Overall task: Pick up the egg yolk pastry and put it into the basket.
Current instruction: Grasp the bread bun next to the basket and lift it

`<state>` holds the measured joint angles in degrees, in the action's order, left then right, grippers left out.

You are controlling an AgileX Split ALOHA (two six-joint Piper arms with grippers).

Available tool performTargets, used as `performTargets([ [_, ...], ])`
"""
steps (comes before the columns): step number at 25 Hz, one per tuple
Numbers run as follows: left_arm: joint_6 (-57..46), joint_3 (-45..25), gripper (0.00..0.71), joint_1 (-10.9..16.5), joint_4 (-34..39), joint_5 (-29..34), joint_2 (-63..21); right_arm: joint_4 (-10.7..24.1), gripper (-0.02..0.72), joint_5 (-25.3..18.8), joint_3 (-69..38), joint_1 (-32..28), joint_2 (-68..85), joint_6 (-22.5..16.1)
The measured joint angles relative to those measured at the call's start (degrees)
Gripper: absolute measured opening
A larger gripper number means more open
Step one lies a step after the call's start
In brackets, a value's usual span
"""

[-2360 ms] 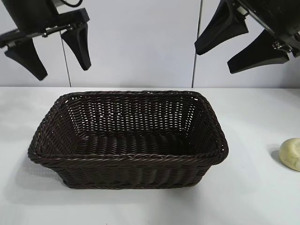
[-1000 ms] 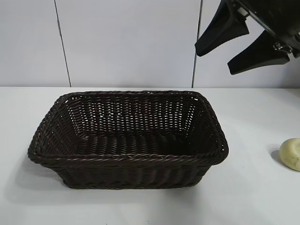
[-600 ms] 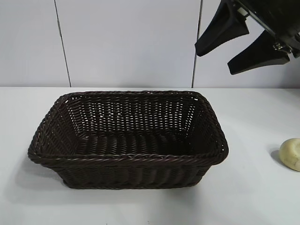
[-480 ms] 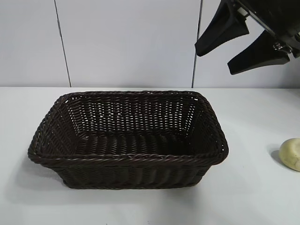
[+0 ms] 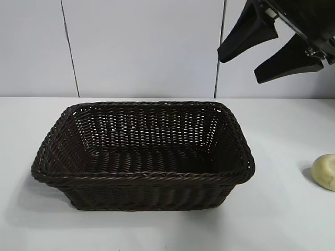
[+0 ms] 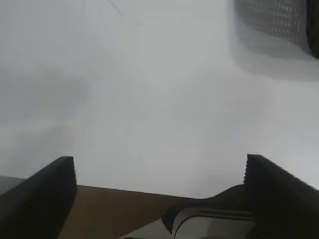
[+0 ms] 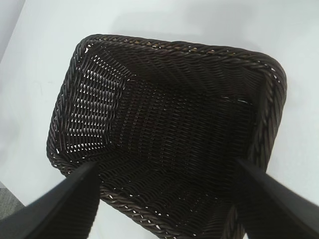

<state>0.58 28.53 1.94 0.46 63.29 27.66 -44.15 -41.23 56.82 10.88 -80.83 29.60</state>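
Pale yellow-cream and dome-shaped, the egg yolk pastry [image 5: 324, 172] sits on the white bench [image 5: 282, 219] well right of the dark woven wicker basket [image 5: 142, 175], so the right gripper [image 5: 269, 49], fingers spread wide and empty, should descend squarely over it.

left arm gone from sight
the black two-fingered left gripper [image 6: 159, 199] has lifted away from above the table.
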Motion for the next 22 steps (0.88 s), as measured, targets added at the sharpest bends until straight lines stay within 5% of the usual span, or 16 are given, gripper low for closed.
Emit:
performTargets([
  [15,0.0,-0.7,0.658,0.0,-0.1,0.2,-17.6,0.8,0.538,-0.2,0.1,0.0,0.0,-2.8],
  [19,0.0,-0.7,0.658,0.0,-0.1,0.6,-26.1,3.5,0.538,-1.2,1.7,0.0,0.0,-5.8],
  [22,0.0,-0.7,0.658,0.0,-0.1,1.0,-28.4,8.9,0.538,-2.8,3.9,0.0,0.0,-9.8],
])
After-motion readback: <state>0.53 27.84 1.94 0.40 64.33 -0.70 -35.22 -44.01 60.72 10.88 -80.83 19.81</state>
